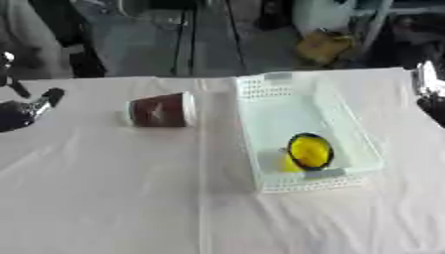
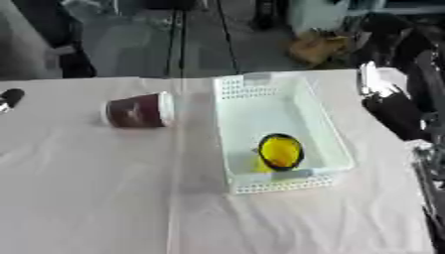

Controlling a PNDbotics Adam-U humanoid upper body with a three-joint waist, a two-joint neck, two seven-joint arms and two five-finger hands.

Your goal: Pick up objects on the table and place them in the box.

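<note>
Cup point(image 1: 160, 110) lies on its side near the surface's far left, axis crosswise, nearer the left hand point(image 1: 35, 106), whose finger state is unclear.

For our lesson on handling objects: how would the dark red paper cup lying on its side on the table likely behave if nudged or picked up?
The cup lies on its side on the cloth-covered table, so a nudge would probably roll it, likely in a curve since it tapers. It looks like thin paper: probably light and easily crushed. The white rim looks like its stiffest part.
</note>
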